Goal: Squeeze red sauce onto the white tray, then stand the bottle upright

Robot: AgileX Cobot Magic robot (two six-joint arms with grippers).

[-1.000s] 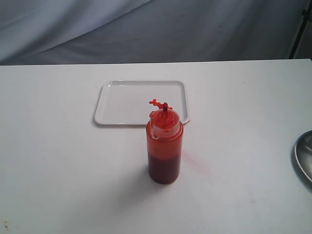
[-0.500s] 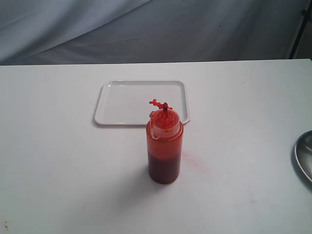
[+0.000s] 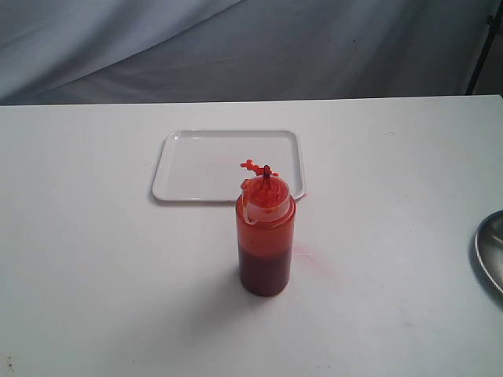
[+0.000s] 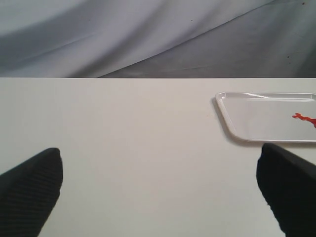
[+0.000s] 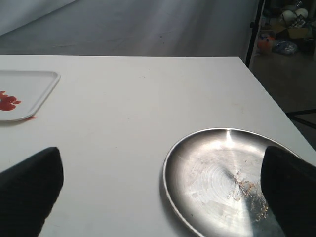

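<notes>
The bottle (image 3: 266, 239) stands upright on the white table, just in front of the white tray's (image 3: 204, 161) near right corner, with dark red sauce in its lower half. A small squiggle of red sauce (image 3: 253, 166) lies on the tray near its right side. The left wrist view shows that tray (image 4: 256, 118) and sauce (image 4: 303, 117) off to one side. My left gripper (image 4: 159, 190) is open over bare table, holding nothing. My right gripper (image 5: 163, 190) is open too, with the tray's corner (image 5: 29, 91) and sauce (image 5: 7, 101) far off. Neither gripper appears in the exterior view.
A grey round metal dish (image 5: 222, 180) lies under my right gripper, near the table's right edge (image 3: 489, 251). A faint pink smear (image 3: 314, 263) marks the table right of the bottle. A dark stand leg (image 5: 253, 29) rises beyond the table's far corner.
</notes>
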